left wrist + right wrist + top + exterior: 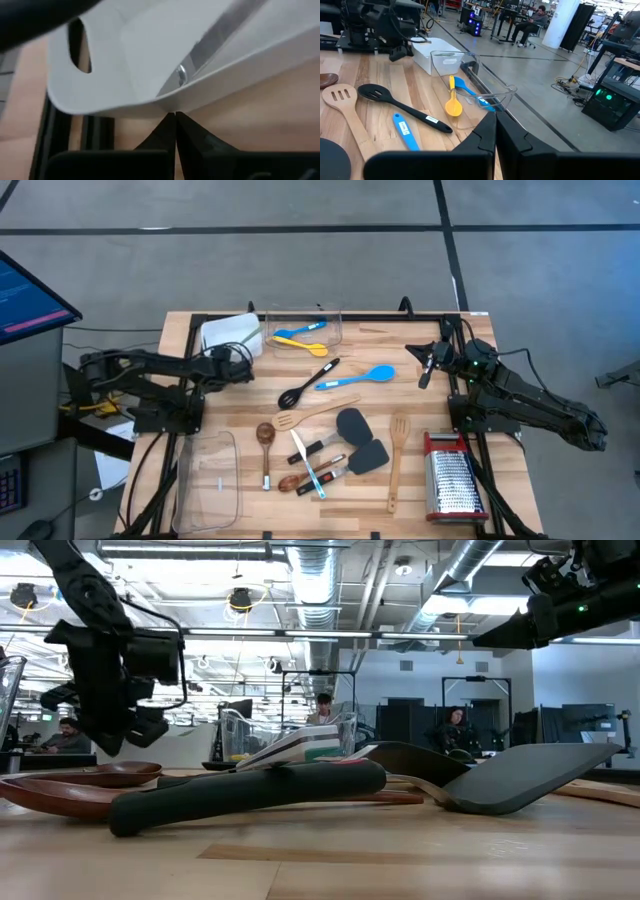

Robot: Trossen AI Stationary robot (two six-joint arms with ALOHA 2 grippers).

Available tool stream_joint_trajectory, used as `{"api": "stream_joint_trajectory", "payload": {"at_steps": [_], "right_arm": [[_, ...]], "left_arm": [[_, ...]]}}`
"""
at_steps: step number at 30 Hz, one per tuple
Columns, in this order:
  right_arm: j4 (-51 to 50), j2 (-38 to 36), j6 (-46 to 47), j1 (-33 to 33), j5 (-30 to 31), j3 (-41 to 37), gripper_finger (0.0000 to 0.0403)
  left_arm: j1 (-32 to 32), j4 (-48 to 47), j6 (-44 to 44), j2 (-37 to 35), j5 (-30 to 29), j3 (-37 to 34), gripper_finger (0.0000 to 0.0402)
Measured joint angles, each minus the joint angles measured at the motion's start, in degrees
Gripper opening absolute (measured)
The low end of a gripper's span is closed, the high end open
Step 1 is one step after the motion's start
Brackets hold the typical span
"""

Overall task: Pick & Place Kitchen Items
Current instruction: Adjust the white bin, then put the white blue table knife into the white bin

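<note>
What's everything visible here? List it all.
Places are as seen in the high view.
clear tubs: two, transparent; top centre, bottom left
silicone spoons: three; yellow and blue in the top tub, blue mid-table
black slotted spoon: one, centre
wooden utensils: at least four, centre to bottom
grey spatulas: two, dark, centre
long thin utensil: one, white blade, teal-blue handle, bottom centre
white tray: one, top left
grater: one, steel with red trim, bottom right
people: three, seated behind the table
left gripper: shut, beside white tray
right gripper: shut, empty, right

Steel grater point(455, 478), white tray point(228, 332), apparently two clear tubs point(305, 326) on the table point(500, 360).
</note>
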Motion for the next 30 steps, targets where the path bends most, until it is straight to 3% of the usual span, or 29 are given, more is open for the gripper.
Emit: {"api": "stream_joint_trajectory", "payload": {"at_steps": [4, 12, 19, 30], "right_arm": [[-0.01, 0.0, 0.0, 0.01, 0.0, 0.0, 0.0001], [-0.02, 0.01, 0.0, 0.01, 0.0, -0.01, 0.0001], [-0.02, 0.02, 0.0, 0.01, 0.0, 0.0, 0.0001], [-0.02, 0.02, 0.0, 0.01, -0.01, 0.0, 0.0001]], "left_arm": [[1.52, 0.86, 0.2, 0.45, -4.57, 0.0, 0.0001], [6.05, 1.83, 3.06, 0.45, -7.45, 0.0, 0.0001], [5.9, 3.59, 3.1, 0.45, -7.95, 0.0, 0.0001], [3.82, 4.33, 2.78, 0.42, 11.9, 0.0, 0.0001]]}}
